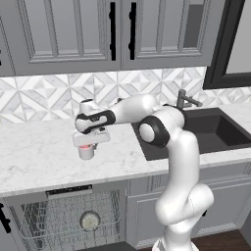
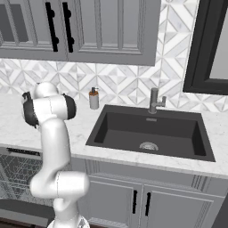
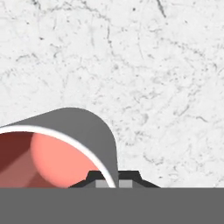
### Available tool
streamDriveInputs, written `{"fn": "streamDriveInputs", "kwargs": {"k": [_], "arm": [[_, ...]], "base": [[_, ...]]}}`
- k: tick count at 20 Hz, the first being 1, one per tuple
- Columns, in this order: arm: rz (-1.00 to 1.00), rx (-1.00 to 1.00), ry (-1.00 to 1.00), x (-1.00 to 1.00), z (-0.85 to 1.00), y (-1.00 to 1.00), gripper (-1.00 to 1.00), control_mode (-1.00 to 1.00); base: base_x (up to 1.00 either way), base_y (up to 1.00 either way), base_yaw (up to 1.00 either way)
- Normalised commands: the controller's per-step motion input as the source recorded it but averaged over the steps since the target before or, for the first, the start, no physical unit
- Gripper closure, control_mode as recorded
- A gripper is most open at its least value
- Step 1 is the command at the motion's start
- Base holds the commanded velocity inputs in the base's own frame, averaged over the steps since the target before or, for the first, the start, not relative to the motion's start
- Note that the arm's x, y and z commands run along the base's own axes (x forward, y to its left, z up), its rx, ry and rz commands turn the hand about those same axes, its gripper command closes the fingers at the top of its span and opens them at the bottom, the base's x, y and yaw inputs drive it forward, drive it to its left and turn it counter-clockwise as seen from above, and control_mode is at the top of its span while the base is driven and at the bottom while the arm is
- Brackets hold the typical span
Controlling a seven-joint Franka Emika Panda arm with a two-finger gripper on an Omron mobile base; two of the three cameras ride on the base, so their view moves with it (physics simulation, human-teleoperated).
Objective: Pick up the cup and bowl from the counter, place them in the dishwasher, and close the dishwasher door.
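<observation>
**Gripper over the cup on the counter, dishwasher open below**

The white marble counter (image 1: 39, 152) runs across both base views. The left base view shows the stretch left of the black sink (image 1: 206, 132), bare marble on all sides of the cup, with the front edge well apart from it. The right base view takes in the whole sink basin, the faucet (image 2: 154, 101) behind it and a grey soap dispenser (image 2: 93, 99) by the backsplash.

Under the counter the dishwasher (image 1: 68, 215) stands open, its grey wire rack (image 1: 54, 220) exposed; the bowl (image 1: 90, 220) lies in that rack. The right base view catches just a corner of the rack at its lower left.

The gripper (image 1: 86, 147) points down over the cup (image 1: 86, 152), which stands upright on the counter. In the hand view the cup (image 3: 65, 148) sits at lower left, its red-pink inside showing, and one wall of it rises between the two dark fingertips (image 3: 127, 178). Whether they press the wall or stand clear of it cannot be told.
</observation>
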Motion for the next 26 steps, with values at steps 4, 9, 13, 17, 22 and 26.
{"fn": "streamDriveInputs", "kwargs": {"k": [4, 9, 13, 17, 22, 26], "arm": [[0.0, 0.0, -0.07, -0.94, 0.13, -0.06, 1.0, -1.0], [-0.01, 0.0, -0.03, -1.0, 0.17, 0.0, 1.0, -1.0], [-0.08, 0.0, 0.0, -1.0, 0.01, 0.02, 1.0, -1.0], [-0.13, 0.09, -0.01, -1.0, 0.0, 0.15, 1.0, -1.0], [-0.19, 0.04, 0.0, -1.0, -0.3, 0.43, 1.0, -1.0], [-0.15, 0.0, 0.0, -1.0, -0.59, 0.5, 1.0, -1.0]], "base": [[0.0, 0.0, 0.0], [0.0, 0.0, 0.0], [0.0, 0.0, 0.0], [0.0, 0.0, 0.0], [0.0, 0.0, 0.0], [0.0, 0.0, 0.0]]}}
